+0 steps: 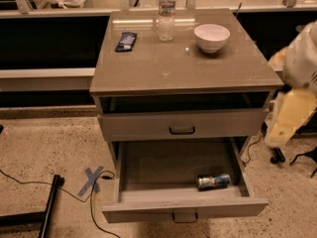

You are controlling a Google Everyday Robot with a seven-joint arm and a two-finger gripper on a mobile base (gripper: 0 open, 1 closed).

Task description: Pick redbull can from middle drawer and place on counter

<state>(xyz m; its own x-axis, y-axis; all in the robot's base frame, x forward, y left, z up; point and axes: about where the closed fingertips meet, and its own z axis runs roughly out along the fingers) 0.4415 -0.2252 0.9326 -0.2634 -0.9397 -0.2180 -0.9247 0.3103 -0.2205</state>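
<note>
The redbull can lies on its side in the open middle drawer, near the front right corner. The drawer is pulled out below the shut upper drawer. The counter is the glossy grey-brown top of the cabinet. My arm comes in from the right edge, and its pale gripper end hangs beside the cabinet's right side. It is level with the upper drawer, above and to the right of the can, and touches nothing.
On the counter stand a clear plastic bottle, a white bowl and a dark blue packet. A blue tape cross, cables and a black stand leg lie on the floor at left. Shelving runs behind the cabinet.
</note>
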